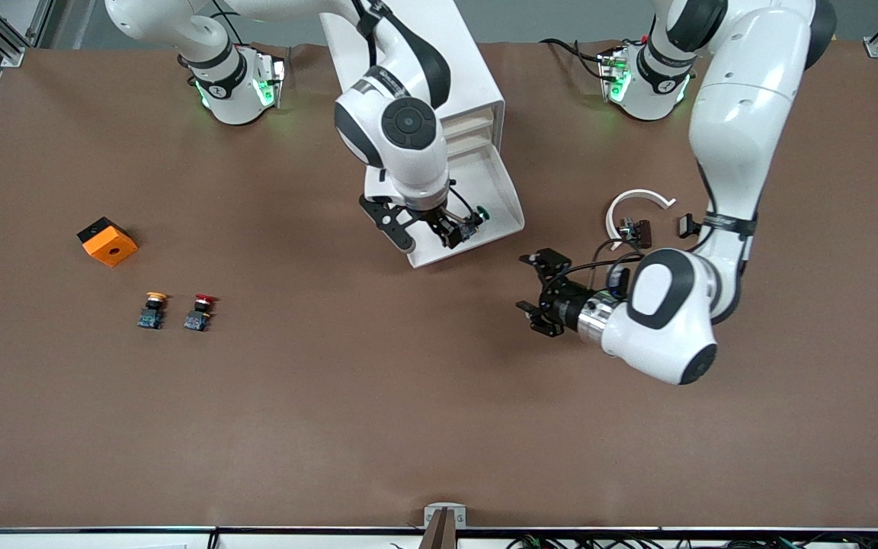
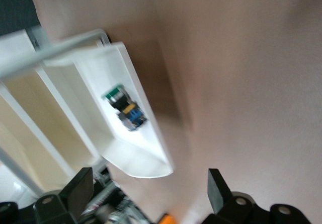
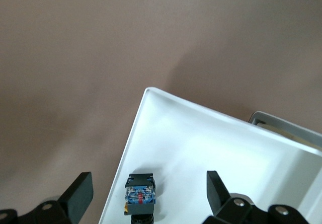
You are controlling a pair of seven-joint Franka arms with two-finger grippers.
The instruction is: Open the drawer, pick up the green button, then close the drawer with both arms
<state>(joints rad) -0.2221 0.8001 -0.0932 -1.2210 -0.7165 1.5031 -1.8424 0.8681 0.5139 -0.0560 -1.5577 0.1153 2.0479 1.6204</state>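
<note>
You have the drawer (image 1: 485,202) pulled out, the button (image 1: 477,219) lying inside. The right gripper (image 1: 450,227) hangs over it, fingers spread, seemingly not touching. The left gripper (image 1: 534,284) waits over the worktop (image 1: 332,396), fingers spread.

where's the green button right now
The green button lies in the pulled-out drawer, under the open right claw; the left wrist view shows it lying on the drawer floor.
</note>
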